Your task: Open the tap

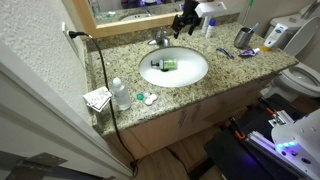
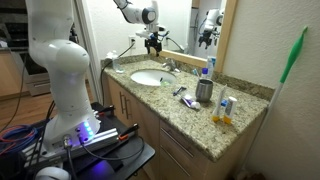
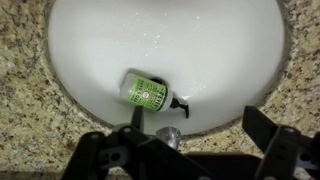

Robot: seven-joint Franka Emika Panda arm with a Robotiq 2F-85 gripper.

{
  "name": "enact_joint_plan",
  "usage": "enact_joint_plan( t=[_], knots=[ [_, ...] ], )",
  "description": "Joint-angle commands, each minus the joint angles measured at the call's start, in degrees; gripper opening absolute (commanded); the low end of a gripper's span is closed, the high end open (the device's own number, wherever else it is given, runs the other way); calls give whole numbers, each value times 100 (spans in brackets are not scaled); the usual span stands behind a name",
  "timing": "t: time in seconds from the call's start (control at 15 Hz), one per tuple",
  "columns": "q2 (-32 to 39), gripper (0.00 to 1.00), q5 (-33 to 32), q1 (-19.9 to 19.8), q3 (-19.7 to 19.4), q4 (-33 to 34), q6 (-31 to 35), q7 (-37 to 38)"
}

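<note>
While the black pincer (image 3: 190,128) hangs released, jaws spread wide, above the white oval basin (image 1: 190,72), the small silvery chrome tap (image 1: 160,41) at the basin's back rim looks rigid and slick, so I would catch its short lever handle near the tip.

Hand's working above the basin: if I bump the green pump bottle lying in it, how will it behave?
The green pump bottle lies sideways in the smooth curved basin, so it would probably roll or slide. Small, plastic-looking: likely light, not fragile.

Home bathroom: granite vanity (image 1: 230,68), oval basin (image 1: 191,73), wall mirror (image 2: 185,25), toilet (image 1: 303,78).
</note>
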Motion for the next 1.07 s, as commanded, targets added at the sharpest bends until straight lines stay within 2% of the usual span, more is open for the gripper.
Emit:
enact_joint_plan(
  t=[0.0, 0.13, 0.27, 0.33, 0.53, 0.67, 1.0],
  knots=[
    [993, 100, -72, -36, 9, 834, 587, 319],
    [1433, 100, -193, 15, -93, 1306, 901, 561],
    [1848, 100, -421, 147, -286, 1857, 935, 1010],
    [1386, 100, -247, 38, -130, 1241, 926, 681],
    [1786, 100, -338, 89, -233, 1741, 931, 899],
    [1917, 100, -388, 114, -292, 1836, 816, 970],
    [2173, 100, -354, 125, -356, 1936, 1263, 1107]
  ],
)
